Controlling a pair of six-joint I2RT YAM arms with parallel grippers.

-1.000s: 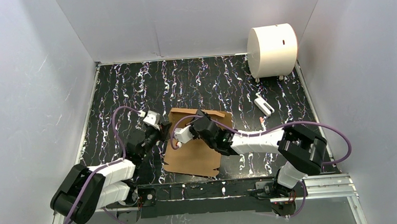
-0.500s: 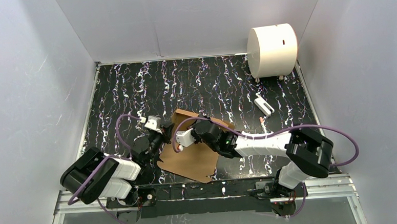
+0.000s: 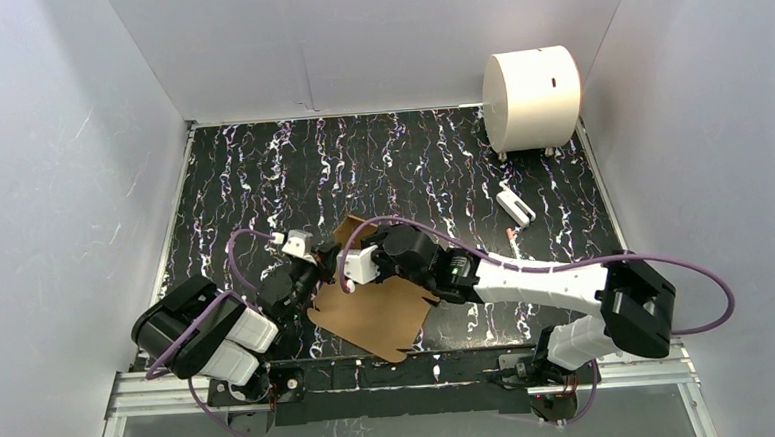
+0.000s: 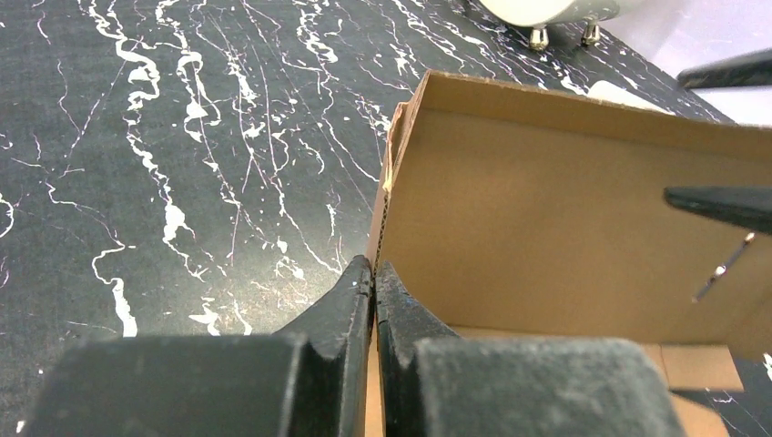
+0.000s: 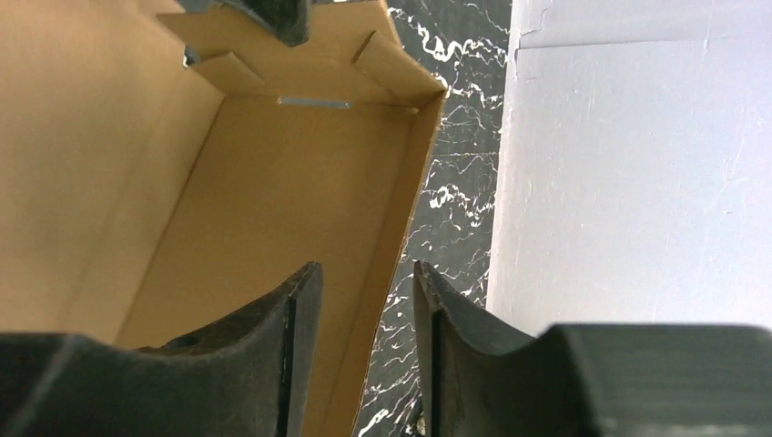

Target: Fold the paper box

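Observation:
The paper box is a brown cardboard piece lying near the front middle of the table, with its far flap raised. My left gripper is shut on the box's left wall; in the left wrist view the gripper pinches the cardboard edge. My right gripper reaches over the box from the right. In the right wrist view it is open, its jaws standing either side of a raised wall without closing on it.
A large white cylinder stands at the back right corner. A small white object lies on the black marbled table right of centre. White walls enclose the left, back and right sides.
The right gripper has moved a little toward the front of the table. The box has turned a little, and its left wall now stands up in the left gripper.

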